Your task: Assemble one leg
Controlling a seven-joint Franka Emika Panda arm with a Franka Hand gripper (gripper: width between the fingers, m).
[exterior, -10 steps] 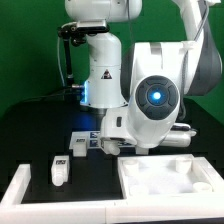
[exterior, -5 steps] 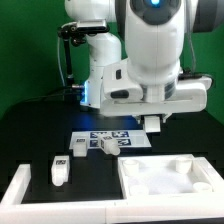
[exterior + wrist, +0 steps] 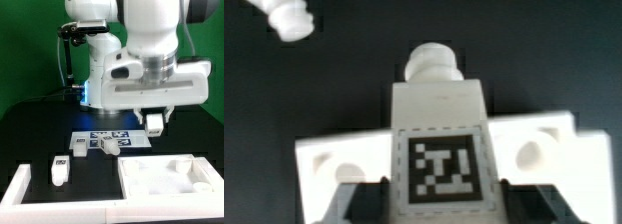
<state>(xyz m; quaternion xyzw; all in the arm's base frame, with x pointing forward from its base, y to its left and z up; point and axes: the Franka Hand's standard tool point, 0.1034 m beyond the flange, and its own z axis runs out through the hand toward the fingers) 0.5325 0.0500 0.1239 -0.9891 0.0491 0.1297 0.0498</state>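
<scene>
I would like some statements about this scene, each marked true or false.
1. The marker board lies flat on the table. True.
2. The small white part lies on the exterior view's right of the marker board. False: it lies on the left.
3. The gripper touches the marker board. False: it hangs above the table, holding a tagged white leg.
4. The large white panel is at the front, on the exterior view's right. True.
</scene>
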